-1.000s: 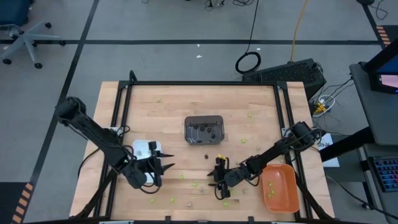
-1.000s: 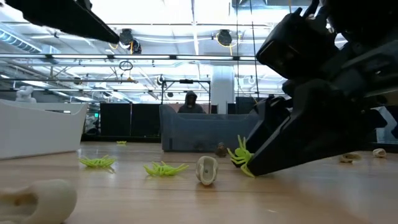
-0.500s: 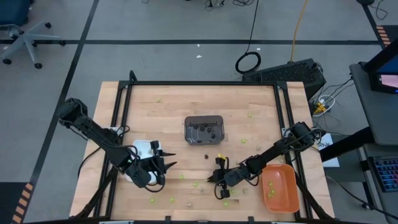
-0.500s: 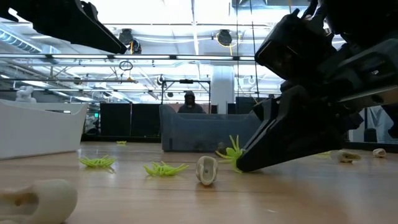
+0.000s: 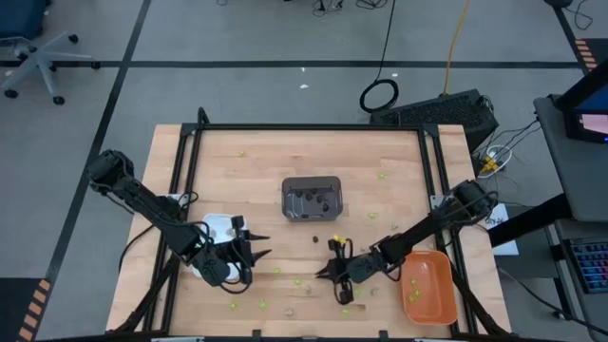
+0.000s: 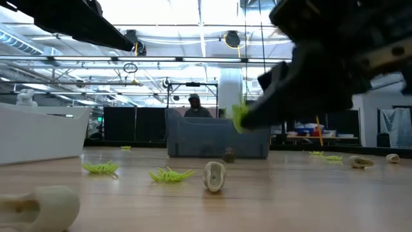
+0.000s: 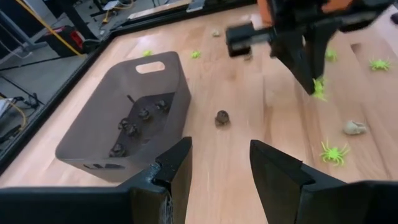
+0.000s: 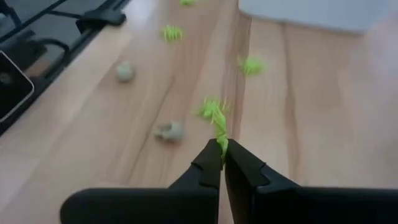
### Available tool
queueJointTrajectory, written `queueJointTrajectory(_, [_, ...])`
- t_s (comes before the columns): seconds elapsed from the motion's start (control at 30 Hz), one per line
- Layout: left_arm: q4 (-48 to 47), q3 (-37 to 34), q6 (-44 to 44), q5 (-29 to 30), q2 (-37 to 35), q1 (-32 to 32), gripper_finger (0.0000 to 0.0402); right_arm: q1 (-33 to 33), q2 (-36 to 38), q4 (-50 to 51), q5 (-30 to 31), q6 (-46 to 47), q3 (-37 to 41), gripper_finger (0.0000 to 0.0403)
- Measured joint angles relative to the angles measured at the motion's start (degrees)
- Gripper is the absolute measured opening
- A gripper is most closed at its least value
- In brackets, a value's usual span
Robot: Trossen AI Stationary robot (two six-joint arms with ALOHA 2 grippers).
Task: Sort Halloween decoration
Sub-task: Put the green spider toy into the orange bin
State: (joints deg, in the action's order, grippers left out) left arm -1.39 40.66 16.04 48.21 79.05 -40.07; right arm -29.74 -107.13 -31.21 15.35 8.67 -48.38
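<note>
While the high view hides it, we see right claw (image 8: 221,163) clamped on lime-green trinket (image 8: 220,134) above tabletop (image 6: 290,200); left claw (image 7: 219,165) apart.

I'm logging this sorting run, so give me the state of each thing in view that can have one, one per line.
Right gripper: shut on a lime-green trinket, lifted off the table.
Left gripper: open, empty, beside the white tray.
Dark grey tray: upright, holding several dark trinkets.
Orange tray: upright, a few green pieces inside.
Dark trinket on the table: loose, unsorted.
</note>
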Motion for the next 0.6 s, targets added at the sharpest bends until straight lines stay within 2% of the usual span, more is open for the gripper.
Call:
queueJointTrajectory(0.2, [0.1, 0.0, 0.1, -0.4, 0.0, 0.0, 0.016, 0.0, 3.1, -0.2, 1.5, -8.0, 0.0, 0.0001])
queueJointTrajectory(0.33, [0.1, 0.0, 0.1, -0.4, 0.0, 0.0, 0.016, -0.1, 4.2, 0.0, 4.8, -15.5, 0.0, 0.0001])
queueJointTrajectory(0.6, [0.7, 0.0, 0.2, -0.5, 0.0, 0.0, 0.016, -0.2, 4.5, -0.2, 5.8, -35.4, 0.0, 0.0])
